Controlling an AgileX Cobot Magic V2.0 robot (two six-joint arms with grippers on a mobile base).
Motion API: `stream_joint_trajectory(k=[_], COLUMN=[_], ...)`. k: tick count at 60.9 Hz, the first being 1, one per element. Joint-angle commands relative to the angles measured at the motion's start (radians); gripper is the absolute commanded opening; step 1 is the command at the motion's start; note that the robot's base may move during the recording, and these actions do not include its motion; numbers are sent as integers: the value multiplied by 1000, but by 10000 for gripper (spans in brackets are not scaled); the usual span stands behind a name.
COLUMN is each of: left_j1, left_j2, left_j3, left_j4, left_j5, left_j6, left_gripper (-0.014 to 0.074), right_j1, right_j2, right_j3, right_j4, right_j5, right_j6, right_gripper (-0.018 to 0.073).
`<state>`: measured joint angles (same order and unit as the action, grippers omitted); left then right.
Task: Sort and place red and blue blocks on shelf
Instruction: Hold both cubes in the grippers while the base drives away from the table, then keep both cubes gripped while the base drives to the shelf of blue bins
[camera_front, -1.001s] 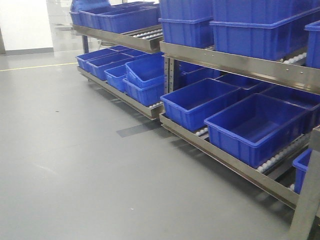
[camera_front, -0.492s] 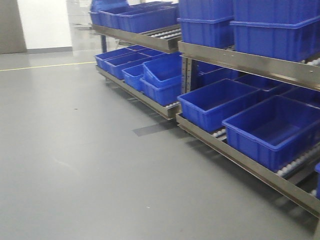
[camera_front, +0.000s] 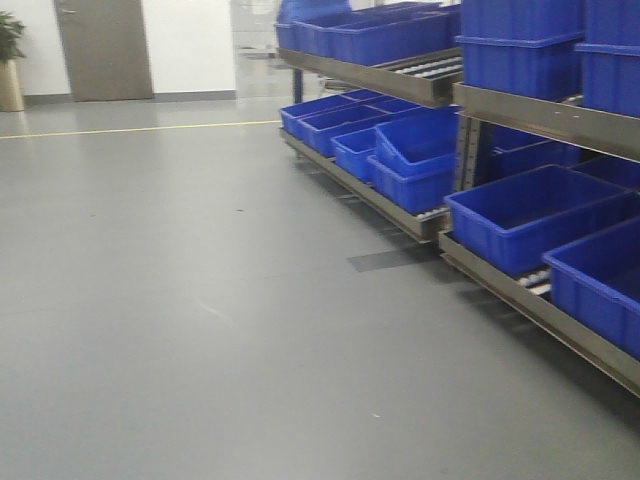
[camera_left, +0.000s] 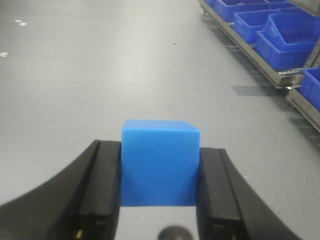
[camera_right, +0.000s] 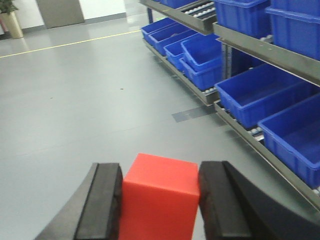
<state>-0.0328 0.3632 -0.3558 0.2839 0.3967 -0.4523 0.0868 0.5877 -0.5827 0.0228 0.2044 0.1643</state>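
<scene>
In the left wrist view a mid-blue block (camera_left: 160, 162) sits clamped between the black fingers of my left gripper (camera_left: 160, 190), held above the grey floor. The right wrist view has a bright red block (camera_right: 160, 197) squeezed between the pads of my right gripper (camera_right: 160, 205). The steel shelf (camera_front: 545, 112) runs along the right side of the front view, its tiers loaded with big blue crates (camera_front: 525, 215). The same shelf (camera_right: 265, 50) stands to the right of the right gripper and far off at the upper right as the shelf (camera_left: 260, 62) in the left wrist view. Neither gripper shows in the front view.
Grey floor (camera_front: 200, 300) spreads to the left with a yellow line (camera_front: 140, 129) across it. A door (camera_front: 105, 48) and a potted plant (camera_front: 10, 60) stand at the far wall. A dark patch (camera_front: 385, 260) marks the floor by the shelf's lower rail.
The front view has swung left: the shelf and crates have slid toward the right edge, and the door, plant and more open floor have come into sight.
</scene>
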Motion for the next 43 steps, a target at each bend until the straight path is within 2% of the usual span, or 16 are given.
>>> stream_joint_trajectory(k=[1,43], left_j1=[0,0], left_j2=[7,7], left_j3=[-29,-29], left_j4=[9,9], left_j5=[-84,-84], left_j6=[-6,-6], left_gripper=[122,122], right_j1=[-6,-6], right_j2=[-3,-3], right_j3=[-26,-26], right_j4=[-10,-10], right_j5=[-95,-95], right_j6=[-5,-5], right_gripper=[48,48])
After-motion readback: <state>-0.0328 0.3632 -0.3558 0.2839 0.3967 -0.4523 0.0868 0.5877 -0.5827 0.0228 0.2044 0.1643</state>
